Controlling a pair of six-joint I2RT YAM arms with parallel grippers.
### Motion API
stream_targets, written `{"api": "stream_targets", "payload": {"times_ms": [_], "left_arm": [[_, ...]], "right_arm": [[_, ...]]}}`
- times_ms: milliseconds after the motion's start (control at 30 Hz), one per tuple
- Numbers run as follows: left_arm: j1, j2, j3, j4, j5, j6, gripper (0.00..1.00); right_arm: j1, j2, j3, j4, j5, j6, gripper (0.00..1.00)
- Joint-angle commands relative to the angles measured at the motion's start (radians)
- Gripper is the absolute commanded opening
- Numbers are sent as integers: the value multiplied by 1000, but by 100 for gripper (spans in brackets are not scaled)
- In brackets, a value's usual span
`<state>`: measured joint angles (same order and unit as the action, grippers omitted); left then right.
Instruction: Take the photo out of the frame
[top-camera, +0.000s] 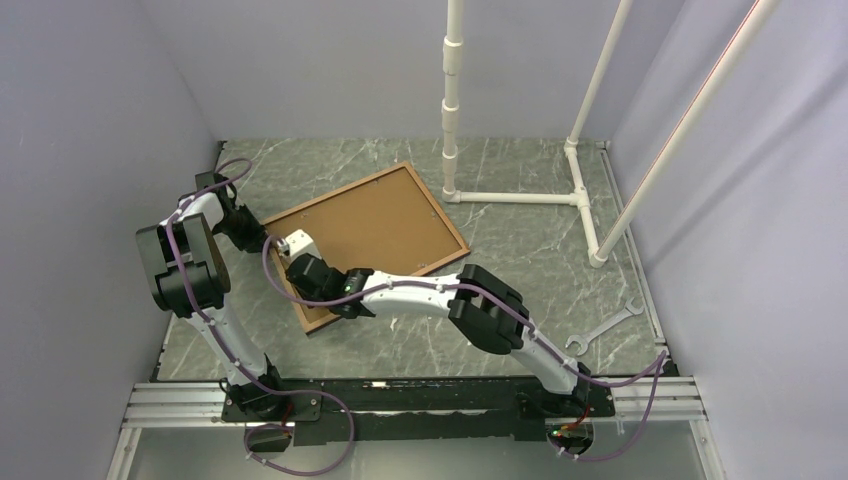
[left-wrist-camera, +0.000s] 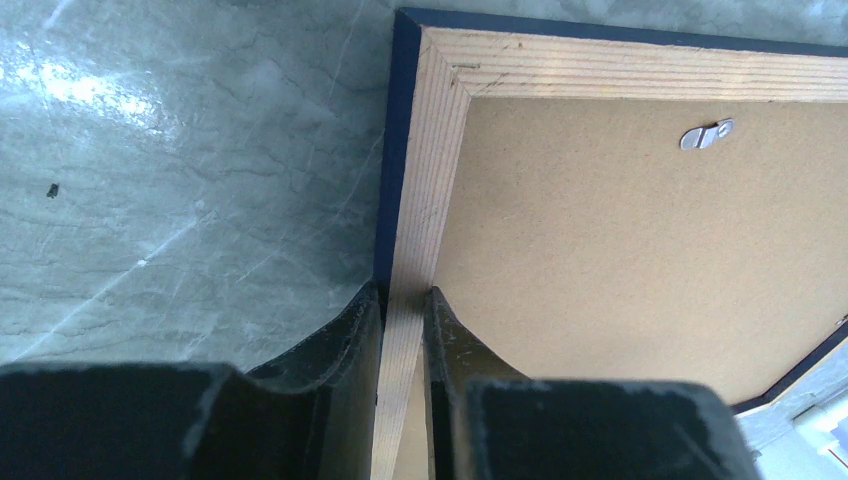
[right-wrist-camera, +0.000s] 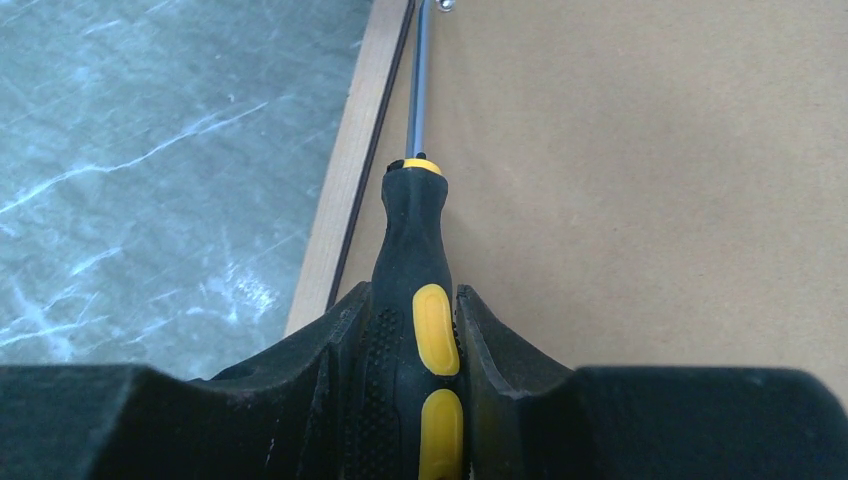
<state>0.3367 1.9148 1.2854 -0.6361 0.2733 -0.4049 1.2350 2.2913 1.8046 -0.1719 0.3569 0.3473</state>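
Observation:
The frame (top-camera: 438, 205) lies face down on the marble table, with its pale wooden rail (left-wrist-camera: 425, 180) and navy outer edge (left-wrist-camera: 398, 150) showing. Inside it the photo shows only its brown hardboard back (top-camera: 370, 225) (left-wrist-camera: 620, 260); the print side is hidden. A small metal tab (left-wrist-camera: 706, 133) lies on the back near the top rail. My left gripper (left-wrist-camera: 403, 295) is shut on the frame's rail at its left side. My right gripper (right-wrist-camera: 413, 300) is shut on a black-and-yellow screwdriver (right-wrist-camera: 415, 230). Its shaft (right-wrist-camera: 418, 90) runs over the back, along the rail, towards a metal tab at the view's top edge.
A white pipe stand (top-camera: 520, 197) rises behind and to the right of the frame. A silver wrench (top-camera: 605, 328) lies on the table at the near right. Grey walls close in on both sides and at the back.

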Motion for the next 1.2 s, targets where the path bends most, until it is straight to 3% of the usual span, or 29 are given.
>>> {"api": "stream_targets", "payload": {"times_ms": [0, 300, 933, 1167], "left_arm": [[-4, 27, 2, -47, -16, 19, 0], [-4, 27, 2, -45, -14, 20, 0], [-5, 29, 2, -47, -15, 20, 0], [-4, 30, 3, -48, -19, 20, 0]], "right_arm": [[12, -29, 7, 40, -22, 11, 0], [14, 33, 78, -22, 15, 20, 0], [12, 9, 26, -4, 3, 38, 0], [9, 84, 146, -97, 71, 70, 0]]}}
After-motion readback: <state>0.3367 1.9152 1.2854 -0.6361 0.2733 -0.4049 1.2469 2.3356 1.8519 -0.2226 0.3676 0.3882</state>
